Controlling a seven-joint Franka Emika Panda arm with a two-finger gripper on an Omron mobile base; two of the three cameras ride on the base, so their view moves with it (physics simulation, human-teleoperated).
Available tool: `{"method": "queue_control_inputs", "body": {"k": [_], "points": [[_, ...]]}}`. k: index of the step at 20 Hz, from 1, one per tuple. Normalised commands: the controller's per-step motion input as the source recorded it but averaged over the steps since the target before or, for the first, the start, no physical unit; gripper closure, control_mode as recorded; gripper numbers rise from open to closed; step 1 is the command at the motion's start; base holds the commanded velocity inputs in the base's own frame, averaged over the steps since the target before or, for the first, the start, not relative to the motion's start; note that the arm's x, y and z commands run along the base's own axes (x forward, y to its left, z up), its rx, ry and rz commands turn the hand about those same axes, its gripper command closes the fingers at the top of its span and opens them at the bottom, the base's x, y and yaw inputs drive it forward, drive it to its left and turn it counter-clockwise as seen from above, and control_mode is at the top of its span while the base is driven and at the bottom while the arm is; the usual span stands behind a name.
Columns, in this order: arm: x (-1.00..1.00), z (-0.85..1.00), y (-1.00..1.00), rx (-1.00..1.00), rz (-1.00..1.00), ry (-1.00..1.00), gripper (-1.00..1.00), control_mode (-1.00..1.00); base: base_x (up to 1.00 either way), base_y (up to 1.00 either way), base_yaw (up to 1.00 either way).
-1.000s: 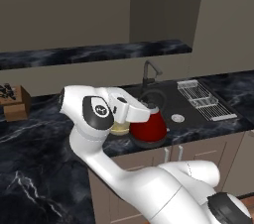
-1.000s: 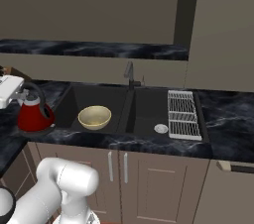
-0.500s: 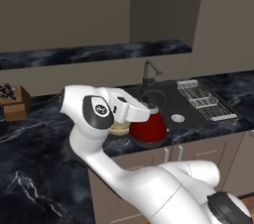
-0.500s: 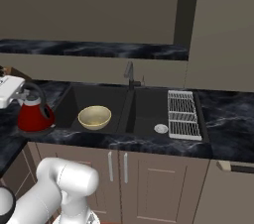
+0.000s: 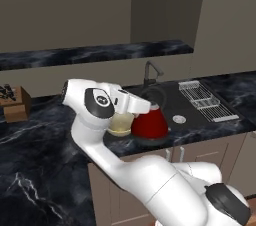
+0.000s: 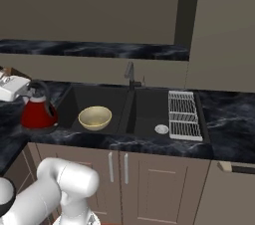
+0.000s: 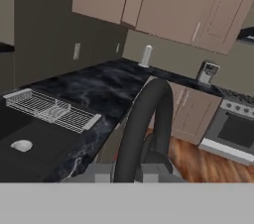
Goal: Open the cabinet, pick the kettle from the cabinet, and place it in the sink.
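No visible shift of kettle (image 5: 149, 123) or end effector (image 5: 148, 106) since earlier.

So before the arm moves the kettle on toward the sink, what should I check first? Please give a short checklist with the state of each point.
1. Claw shut on the kettle handle: ok.
2. Kettle upright: ok.
3. Kettle already over the sink: not ok, it sits at the left rim, over the counter.
4. Room in the left basin: not ok, a bowl lies there.
5. Right basin free: ok, only the drain shows.
6. Faucet off the path: cannot tell.
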Motion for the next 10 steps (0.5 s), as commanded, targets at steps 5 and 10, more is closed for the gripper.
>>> {"method": "queue_control_inputs", "body": {"k": [5, 10], "points": [[0.29, 0.0, -0.11, 0.04, 0.08, 0.01, 1.0, -1.0, 0.0, 0.0, 0.0], [0.27, -0.03, -0.22, 0.1, 0.19, 0.0, 1.0, -1.0, 0.0, 0.0, 0.0]]}}
